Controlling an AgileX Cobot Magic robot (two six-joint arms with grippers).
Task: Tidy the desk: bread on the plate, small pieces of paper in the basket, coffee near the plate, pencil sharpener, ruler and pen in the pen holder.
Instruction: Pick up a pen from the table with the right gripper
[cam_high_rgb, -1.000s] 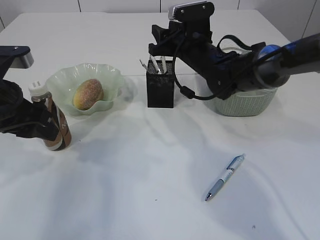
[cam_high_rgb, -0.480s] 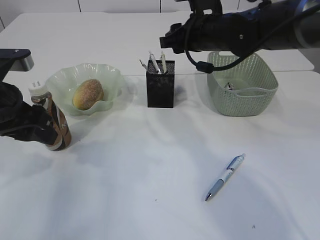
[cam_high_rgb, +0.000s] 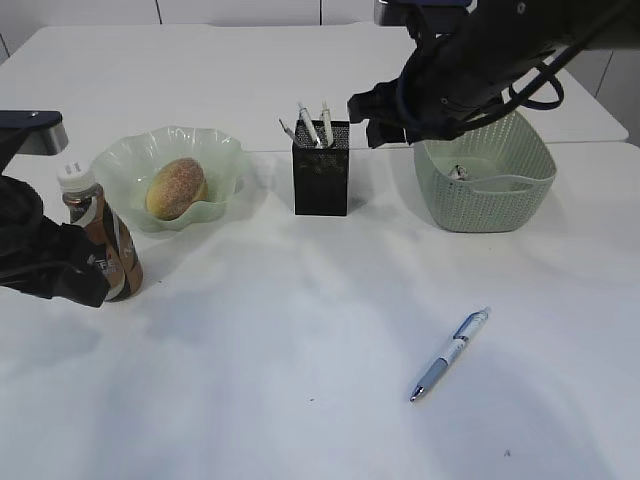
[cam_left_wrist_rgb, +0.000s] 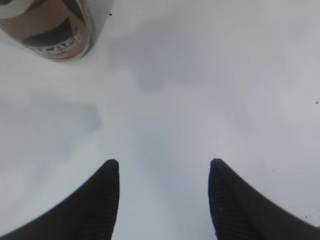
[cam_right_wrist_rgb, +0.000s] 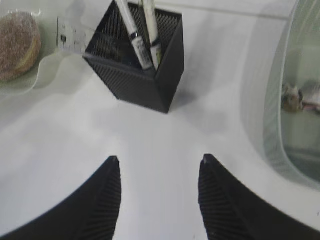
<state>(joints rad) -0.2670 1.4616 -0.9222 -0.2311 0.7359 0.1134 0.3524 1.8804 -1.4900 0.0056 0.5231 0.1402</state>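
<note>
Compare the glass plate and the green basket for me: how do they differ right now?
The plate is translucent glass with a wavy rim; the basket is opaque, with perforated woven-look sides and cut-out handles. The plate holds the bread; the basket holds small crumpled scraps. The plate is shallower. Both are pale green and flank the pen holder.

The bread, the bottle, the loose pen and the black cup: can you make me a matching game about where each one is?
Things:
1. bread
2. coffee bottle
3. loose pen
4. black cup

Places:
A. lying flat on the bare table
B. standing between the green dish and the basket
C. inside the green dish
D. standing on the table in front of the dish, at the left edge

Pairs: 1-C, 2-D, 3-A, 4-B
</note>
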